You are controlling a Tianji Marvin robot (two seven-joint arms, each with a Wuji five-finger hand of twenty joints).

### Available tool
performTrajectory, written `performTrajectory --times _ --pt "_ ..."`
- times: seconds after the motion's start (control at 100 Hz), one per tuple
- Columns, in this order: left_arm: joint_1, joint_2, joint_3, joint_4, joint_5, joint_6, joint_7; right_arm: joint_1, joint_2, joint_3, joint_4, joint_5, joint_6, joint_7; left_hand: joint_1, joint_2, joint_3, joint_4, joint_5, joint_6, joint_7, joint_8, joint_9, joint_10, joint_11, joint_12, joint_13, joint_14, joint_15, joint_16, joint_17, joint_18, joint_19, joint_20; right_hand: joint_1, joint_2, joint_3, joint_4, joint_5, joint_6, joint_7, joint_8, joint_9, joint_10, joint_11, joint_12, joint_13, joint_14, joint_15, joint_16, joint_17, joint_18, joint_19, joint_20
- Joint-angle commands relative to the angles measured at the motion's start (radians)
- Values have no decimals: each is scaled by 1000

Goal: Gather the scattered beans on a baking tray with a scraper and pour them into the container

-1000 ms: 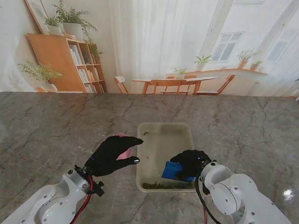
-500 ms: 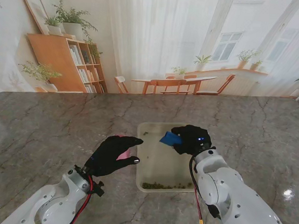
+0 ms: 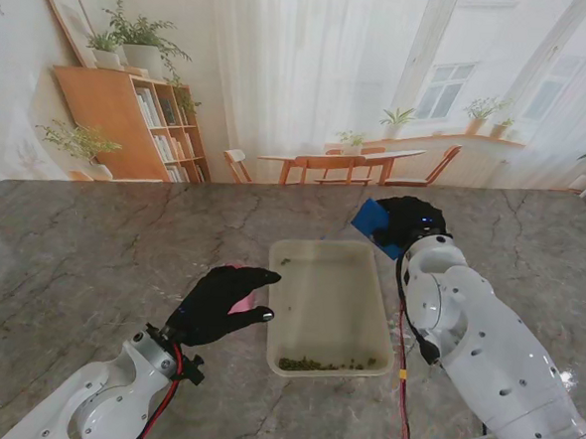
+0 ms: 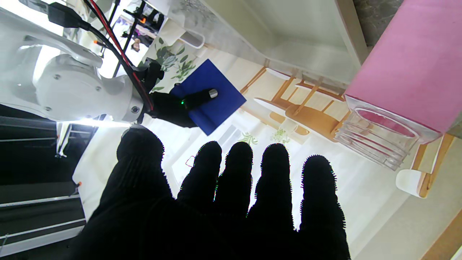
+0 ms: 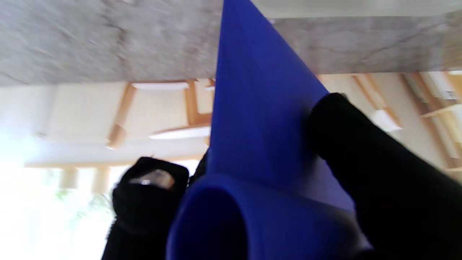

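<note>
Beans (image 3: 324, 364) heaped at near end of cream tray (image 3: 328, 256); blue scraper (image 3: 371, 218) aloft.

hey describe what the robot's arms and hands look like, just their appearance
Both arms are glossy white with rounded joint housings and small dark screw holes. The left arm carries red and black cables by the wrist; the right arm has a red and black cable with an orange tag. The left hand and right hand are black five-fingered gloves.

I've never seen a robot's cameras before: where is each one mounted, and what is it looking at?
Stand view: above the shoulders, facing down at the baking tray; both arms show.
Left wrist view: along the left hand, toward a pink-topped container.
Right wrist view: along the right hand, which grips the scraper.
All three views show the blue scraper.
</note>
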Motion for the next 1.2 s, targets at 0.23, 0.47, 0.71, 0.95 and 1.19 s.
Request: performTrajectory --times 0.23,0.47,0.71,0.95,1.19 --pt "1 -1 6 -2 3 20 -5 86 1 30 130 184 187 63 26 40 -15 102 8 -21 0 5 2 -28 -2 16 16 -3 2 3 -3 17 5 35 88 47 40 42 30 -47 27 6 -22 69 57 -15 81 -157 13 -13 39 -53 47 4" --pt "-3 -1 9 -1 3 26 -10 124 -15 26 238 333 303 56 25 39 -16 102 8 -23 0 5 0 -28 -3 16 18 -4 2 3 -2 17 5 35 99 25 53 46 45 -26 37 -5 -9 89 49 -27 89 -124 7 -20 38 -24 49 14" --pt "-11 0 15 2 0 34 -19 177 -57 14 375 526 386 8 27 39 -15 102 8 -21 0 5 1 -26 -3 16 17 -3 2 3 -3 18 5 35 110 25 51 50 45 -9 47 -11 -9 99 48 -25 58 -62 12 -20 16 50 23 3" --pt "-18 1 21 4 -2 44 -27 208 -105 56 465 698 443 -37 27 38 -15 102 7 -21 -1 5 1 -25 -3 16 16 -2 2 3 -3 19 6 35 133 24 31 58 40 18 53 -15 -16 123 40 -14 2 4 18 -21 -68 126 35 6" --pt "-24 2 26 6 4 47 -26 222 -97 50 527 711 424 2 27 38 -15 102 7 -20 -1 4 1 -25 -2 16 16 -2 2 3 -3 17 6 35 142 25 16 46 -1 35 34 -43 -38 136 22 -14 -62 62 -25 -37 -144 174 -1 -7"
